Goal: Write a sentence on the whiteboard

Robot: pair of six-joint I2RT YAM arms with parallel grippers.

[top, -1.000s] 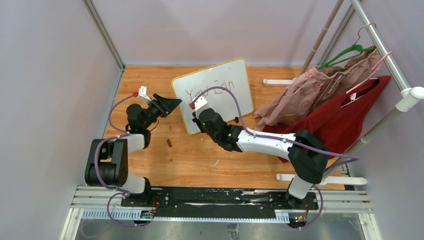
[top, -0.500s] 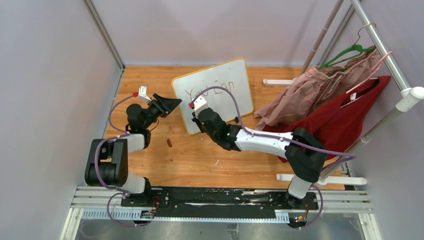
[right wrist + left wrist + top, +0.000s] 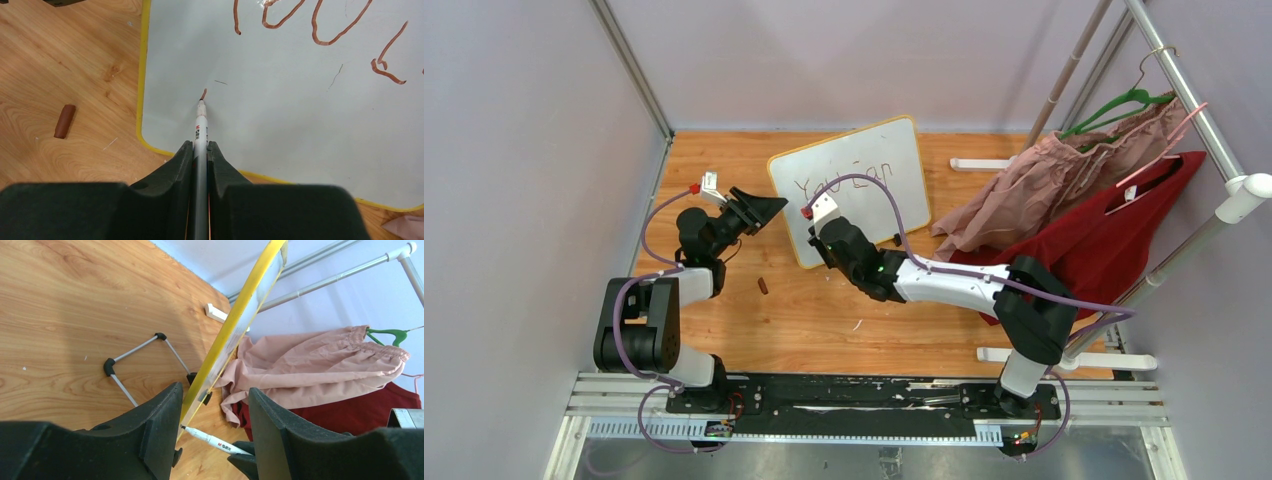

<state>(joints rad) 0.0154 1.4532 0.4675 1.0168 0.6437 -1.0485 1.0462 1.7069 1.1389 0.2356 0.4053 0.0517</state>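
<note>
The whiteboard [image 3: 879,145] with a yellow frame stands tilted on the wooden table. Its top line reads "You can" [image 3: 844,177] in brownish marker strokes [image 3: 320,30]. My right gripper [image 3: 822,236] is shut on a white marker [image 3: 201,127], whose tip touches the board's lower left [image 3: 300,130], beside a short fresh stroke [image 3: 203,94]. My left gripper [image 3: 767,206] is open, its fingers straddling the board's left edge [image 3: 235,320]. The marker [image 3: 220,442] also shows in the left wrist view, touching the board's face.
A brown marker cap [image 3: 763,286] lies on the table left of the board, also in the right wrist view [image 3: 64,120]. A pink garment [image 3: 1044,180] and a red one [image 3: 1114,235] hang on a rack at the right. The board's wire stand [image 3: 135,347] rests behind it.
My right gripper with the marker has shifted slightly down along the board's lower part. My left gripper has not moved.
</note>
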